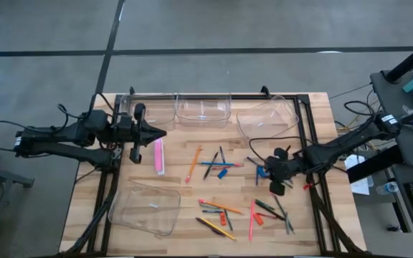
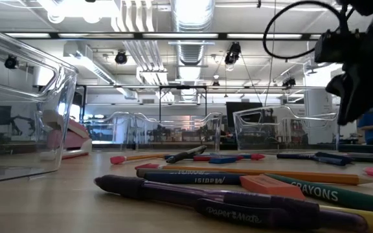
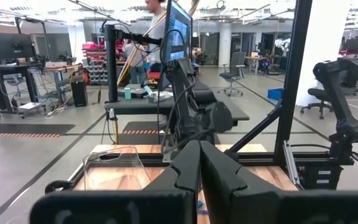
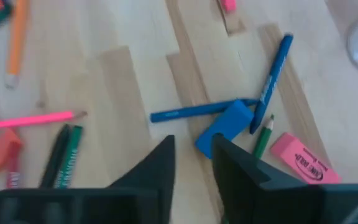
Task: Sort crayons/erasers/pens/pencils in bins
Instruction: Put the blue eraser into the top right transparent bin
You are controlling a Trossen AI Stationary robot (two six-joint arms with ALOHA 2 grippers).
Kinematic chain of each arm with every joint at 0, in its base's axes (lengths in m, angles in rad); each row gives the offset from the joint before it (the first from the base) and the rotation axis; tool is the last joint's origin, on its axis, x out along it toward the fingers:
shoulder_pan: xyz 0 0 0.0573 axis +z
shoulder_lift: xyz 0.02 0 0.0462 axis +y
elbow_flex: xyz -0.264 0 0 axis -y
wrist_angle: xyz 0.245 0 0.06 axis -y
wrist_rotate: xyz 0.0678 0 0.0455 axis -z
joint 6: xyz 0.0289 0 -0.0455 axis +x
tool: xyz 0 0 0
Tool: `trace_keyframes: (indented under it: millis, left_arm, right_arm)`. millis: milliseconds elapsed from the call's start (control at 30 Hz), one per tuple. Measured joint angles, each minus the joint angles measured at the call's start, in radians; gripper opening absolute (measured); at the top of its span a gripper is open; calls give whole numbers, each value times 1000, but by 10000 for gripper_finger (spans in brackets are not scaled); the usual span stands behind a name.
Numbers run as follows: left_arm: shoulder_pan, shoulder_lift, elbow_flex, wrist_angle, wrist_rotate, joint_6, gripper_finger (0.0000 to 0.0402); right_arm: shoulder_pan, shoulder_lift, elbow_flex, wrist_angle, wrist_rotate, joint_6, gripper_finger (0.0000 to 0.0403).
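My right gripper hangs open above the table's right half, its fingers tilted down and holding nothing. Just ahead of one fingertip a blue eraser lies tilted, propped on a blue stick. Beside it are another blue stick, a green pencil and a pink eraser. A pink pencil and an orange one lie farther off. My left gripper waits shut and level at the table's left.
Three clear bins line the far edge. Another stands near left. Pens, pencils and crayons lie scattered across the middle and near right. A pink block lies by my left gripper.
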Motion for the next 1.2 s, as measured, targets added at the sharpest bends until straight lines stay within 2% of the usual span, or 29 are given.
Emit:
trace_keyframes:
  millis: [167,333,633,1200]
  left_arm:
    - [0,0,0,2,0,0,0]
    - [0,1,0,5,-1,0,0]
    - [0,8,0,5,-2,0,0]
    - [0,17,0,5,-2,0,0]
  right_arm:
    - [-1,103,0,4,34,38,170]
    - [-7,190,0,49,34,38,199]
    - [-65,266,0,91,84,49,192]
    - [-95,308,-52,152,46,83,159]
